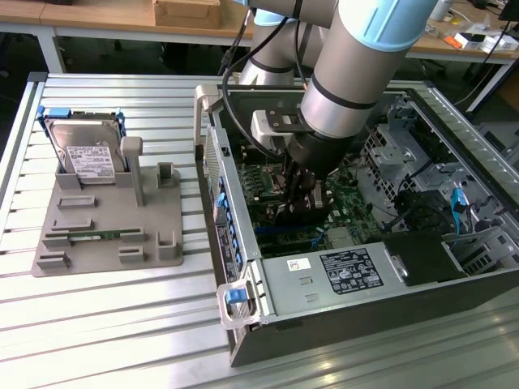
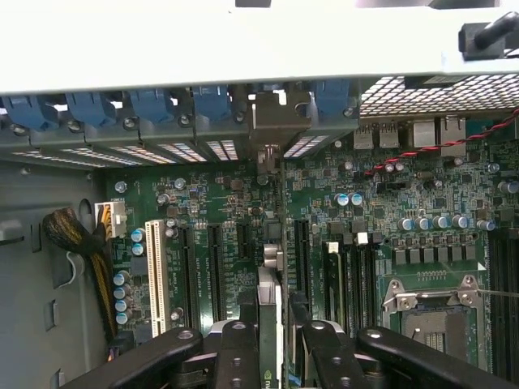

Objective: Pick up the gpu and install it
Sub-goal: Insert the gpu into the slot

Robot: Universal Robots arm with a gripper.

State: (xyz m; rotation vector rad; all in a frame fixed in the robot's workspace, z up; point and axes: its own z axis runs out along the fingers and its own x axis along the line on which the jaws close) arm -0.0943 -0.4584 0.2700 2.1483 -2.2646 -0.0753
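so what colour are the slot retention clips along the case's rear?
Blue clips; clearest in the wrist view.

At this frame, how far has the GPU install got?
Pickup looks done: the end effector grips the gpu edge-on, inside the open computer case. In hand: the card stands upright over the motherboard, its bracket end toward the rear slot openings. Whether it is fully seated in a slot cannot be told. The hard drive remains on its gray holder.

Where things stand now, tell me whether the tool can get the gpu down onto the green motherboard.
Probably yes: the tool grips the thin gpu card edge-on, right above the green motherboard inside the open case, with no cables crossing beneath it.
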